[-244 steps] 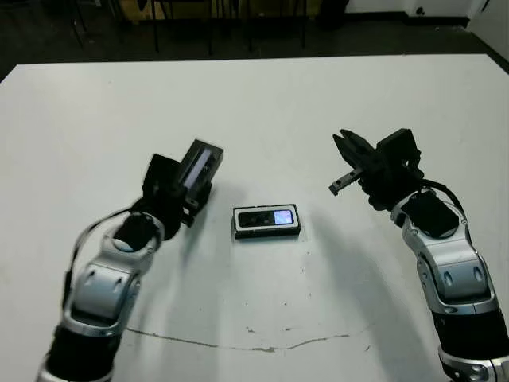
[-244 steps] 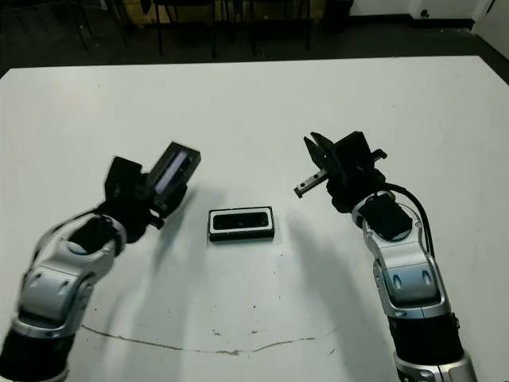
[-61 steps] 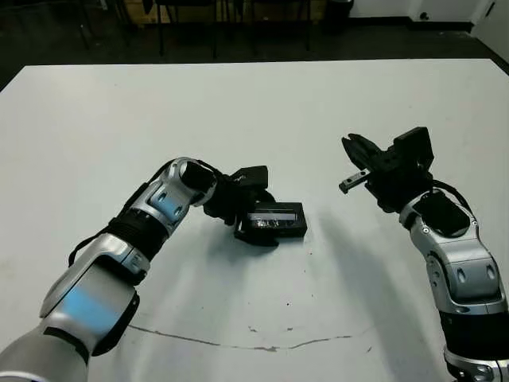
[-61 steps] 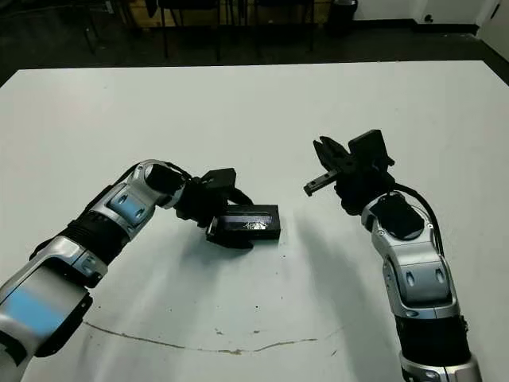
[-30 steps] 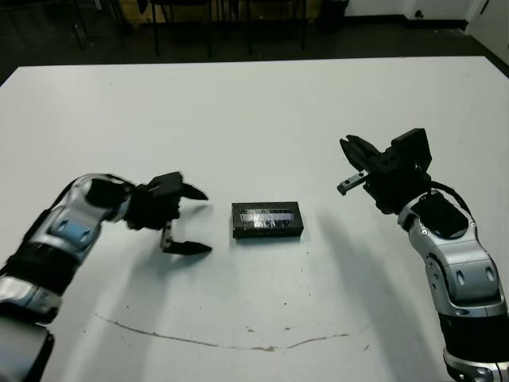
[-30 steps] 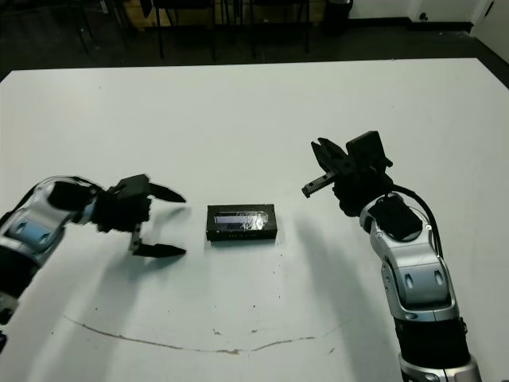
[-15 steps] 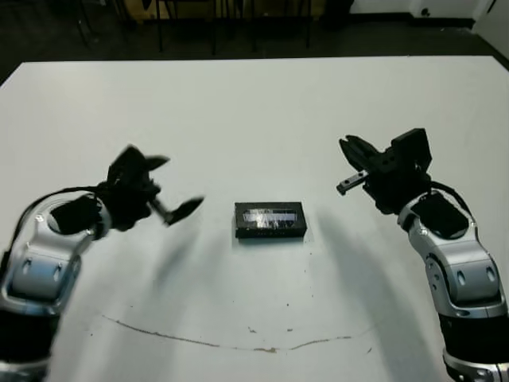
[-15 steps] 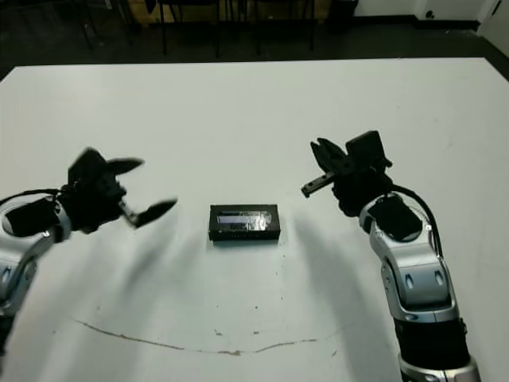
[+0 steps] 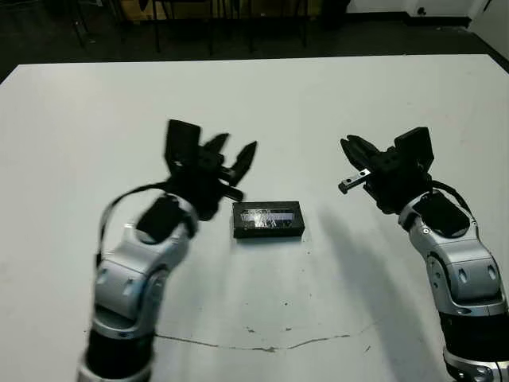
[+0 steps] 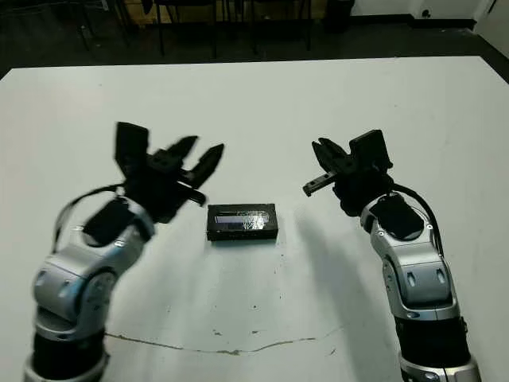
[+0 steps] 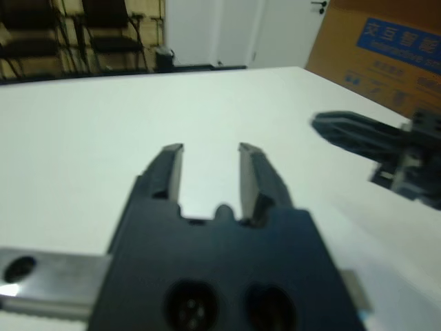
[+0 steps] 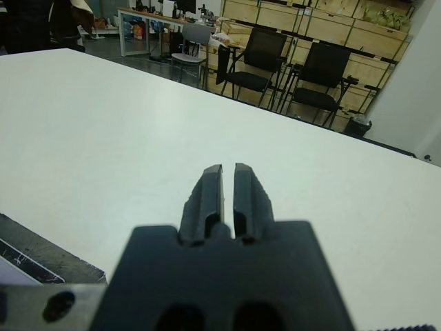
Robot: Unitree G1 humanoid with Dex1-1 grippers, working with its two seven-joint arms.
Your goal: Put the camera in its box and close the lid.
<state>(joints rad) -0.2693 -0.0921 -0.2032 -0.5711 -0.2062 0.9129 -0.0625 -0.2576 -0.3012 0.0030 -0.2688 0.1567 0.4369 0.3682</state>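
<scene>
- Black and flat, the lid (image 9: 269, 216) sits on top of the box (image 9: 269, 232), with its pale strip facing up. Only a thin dark edge of the box shows under it.
- The camera cannot be seen now. My guess is that it is inside the shut box, under the lid.
- The left gripper (image 9: 231, 162) is up in the air, just beside the lid's near end and not touching it. Its two fingers are spread apart and hold nothing. I think it is free because the lid is already where it belongs.
- The right gripper (image 10: 324, 169) hangs well apart from the box, on the box's other side. In its wrist view the two fingers (image 12: 210, 189) sit almost together, with only a thin gap, and nothing is between them. It looks like it is just waiting out of the way.
- The white table (image 9: 318, 103) is bare around both grippers, apart from a thin dark line (image 9: 262, 347) on it near the robot.
- The job looks almost done or done. I cannot tell whether the lid is pushed all the way down.
</scene>
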